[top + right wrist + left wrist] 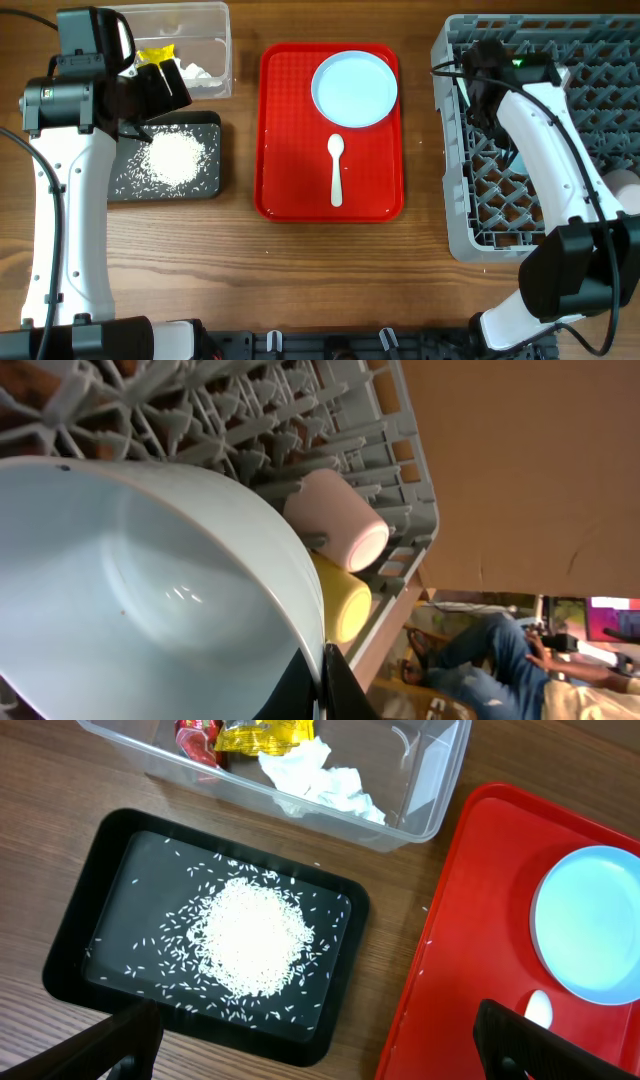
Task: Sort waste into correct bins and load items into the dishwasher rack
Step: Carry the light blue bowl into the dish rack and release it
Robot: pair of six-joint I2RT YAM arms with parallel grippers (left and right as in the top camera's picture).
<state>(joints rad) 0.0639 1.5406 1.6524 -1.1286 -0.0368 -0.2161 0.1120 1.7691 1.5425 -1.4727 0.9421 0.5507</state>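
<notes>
While the left pincer [325,1055] hangs above the near rim of the black tray [70,960], its fingers [125,1042] stand wide apart, with nothing between them.

Rice heap [250,935]: just ahead of this pincer, toward its left finger, mid-tray. Stray grains are scattered round it over the tray floor.

Clear tub [430,790]: farther ahead, past the black tray. It holds a red wrapper [195,735], a yellow wrapper [265,732] and crumpled white tissue [320,782], all close together.

Red serving tray [470,920]: off the right finger's side. It carries the light blue plate [590,925] and the white spoon [538,1010], whose bowl end shows just above the right fingertip. Overhead, the spoon lies apart from the plate, handle pointing away from it.

Right pincer [320,685]: over the dishwasher rack [340,420], clamped on the rim of a pale bowl [150,590]. The rim runs down between the two dark fingertips. The bowl's hollow faces the wrist camera. Its tint is somewhere between blue and green; cannot tell which.

Just past the bowl's rim from this pincer are the pale pink cup [340,525] and the yellow cup [340,600], side by side among the pegs near the rack's outer wall. Whether they touch, or stand upright, cannot be told. Overhead, the right arm hides this pincer and the bowl.
</notes>
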